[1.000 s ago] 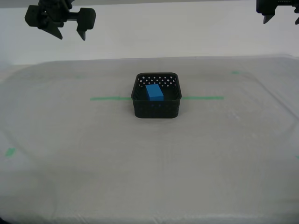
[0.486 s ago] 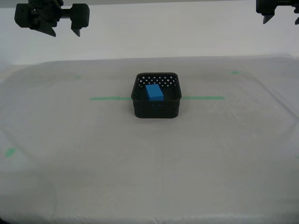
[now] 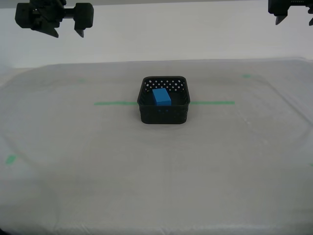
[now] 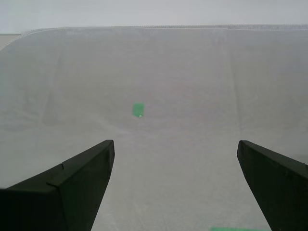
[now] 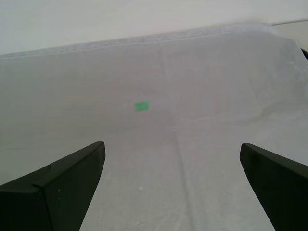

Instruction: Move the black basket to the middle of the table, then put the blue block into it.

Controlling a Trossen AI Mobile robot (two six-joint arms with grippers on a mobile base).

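Worktop [image 3: 98,161]: lying wide under pale cloth, filling most of the exterior view. First tool [image 5: 172,149]: hanging above bare cloth with jaws spread wide, gripping nothing. Second tool [image 4: 175,149]: likewise hanging with jaws spread wide, gripping nothing. Basket [image 3: 164,113]: sitting upright at the middle of the worktop, well apart from both tools, interrupting the tape line [image 3: 115,103] running out to either side. Block [image 3: 161,96]: lying inside the basket, showing blue above the near wall. Green bit [image 5: 141,106]: sticking to the cloth ahead of the first tool. Another green bit [image 4: 138,109]: sitting ahead of the second tool.
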